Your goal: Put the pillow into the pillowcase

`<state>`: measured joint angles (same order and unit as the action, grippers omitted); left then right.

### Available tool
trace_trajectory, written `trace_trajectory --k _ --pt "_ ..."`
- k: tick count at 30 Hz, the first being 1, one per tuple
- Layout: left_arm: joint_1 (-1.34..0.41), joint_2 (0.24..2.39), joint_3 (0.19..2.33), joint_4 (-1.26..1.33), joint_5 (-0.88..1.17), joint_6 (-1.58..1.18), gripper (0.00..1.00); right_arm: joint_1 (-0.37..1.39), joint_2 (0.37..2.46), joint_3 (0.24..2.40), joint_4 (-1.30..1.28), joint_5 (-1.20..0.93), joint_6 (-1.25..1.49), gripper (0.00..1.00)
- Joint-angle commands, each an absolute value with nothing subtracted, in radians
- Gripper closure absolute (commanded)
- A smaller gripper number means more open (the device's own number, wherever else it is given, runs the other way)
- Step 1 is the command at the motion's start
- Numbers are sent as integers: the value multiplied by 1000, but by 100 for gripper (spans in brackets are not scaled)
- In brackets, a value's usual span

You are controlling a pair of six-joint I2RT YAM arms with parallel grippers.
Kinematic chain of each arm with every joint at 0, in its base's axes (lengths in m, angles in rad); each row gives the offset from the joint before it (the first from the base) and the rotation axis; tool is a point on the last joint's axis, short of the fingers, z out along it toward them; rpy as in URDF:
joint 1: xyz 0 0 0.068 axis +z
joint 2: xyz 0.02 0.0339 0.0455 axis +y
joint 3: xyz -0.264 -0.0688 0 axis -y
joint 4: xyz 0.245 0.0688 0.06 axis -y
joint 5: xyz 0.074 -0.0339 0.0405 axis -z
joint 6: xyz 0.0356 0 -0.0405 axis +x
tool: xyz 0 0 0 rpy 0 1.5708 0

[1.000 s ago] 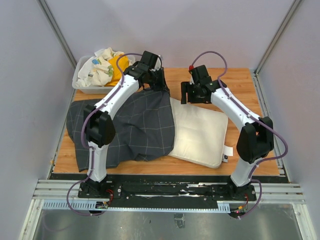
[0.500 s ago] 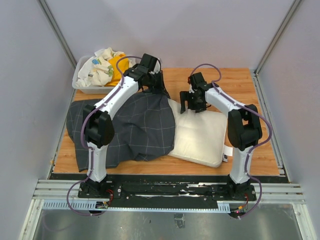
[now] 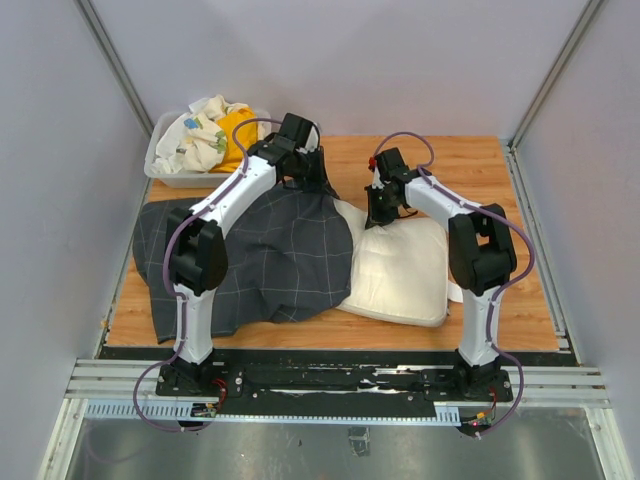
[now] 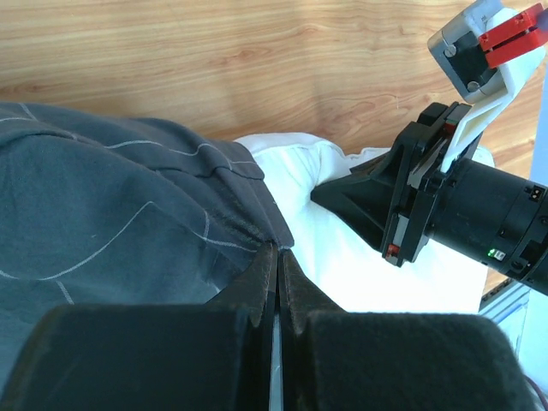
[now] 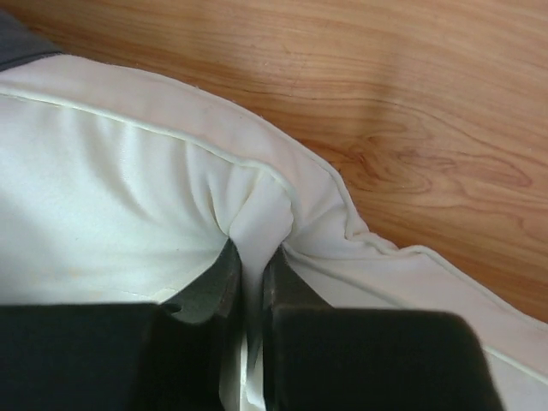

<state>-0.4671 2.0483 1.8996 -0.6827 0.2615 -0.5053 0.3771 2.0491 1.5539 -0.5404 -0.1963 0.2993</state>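
Note:
The dark grey gridded pillowcase lies spread over the left half of the table, and its right edge overlaps the cream-white pillow. My left gripper is shut on the pillowcase's hem at the far right corner, holding it just above the pillow. My right gripper is at the pillow's far left corner. In the right wrist view that gripper is shut on a pinched fold of the pillow beside its seamed edge.
A white bin stands at the far left corner, holding a white patterned cloth and a yellow cloth. Bare wooden table lies behind and to the right of the pillow. Grey walls close in both sides.
My right gripper came down and left onto the pillow's far corner and shut on it, bunching that edge. The left gripper kept its hold on the pillowcase hem.

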Motion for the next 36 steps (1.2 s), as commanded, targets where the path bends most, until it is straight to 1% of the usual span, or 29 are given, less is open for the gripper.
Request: trace_trajectory --k 1,5,11,15,23,30,33,36 --pt "-463 1989 1902 -646 293 -508 100 407 2133 1484 -624 -190 285 99" --pt "-463 1988 1907 -646 297 -511 100 408 2050 1476 -625 -170 283 99" --pt "-463 1982 1938 -655 310 -518 100 408 1820 1499 -606 -166 284 99" --pt "-463 1981 1973 -666 320 -521 100 408 1719 1538 -594 -178 297 99" --pt "-463 1989 1998 -640 389 -562 100 412 1686 1597 -577 -239 316 99" --pt "-476 2009 2015 -604 480 -593 100 437 1748 1662 -578 -262 329 99" --pt "-487 2015 2014 -599 487 -595 100 451 1778 1697 -586 -257 333 99" --pt "-487 2011 1997 -611 461 -575 100 449 1775 1687 -600 -218 341 99"
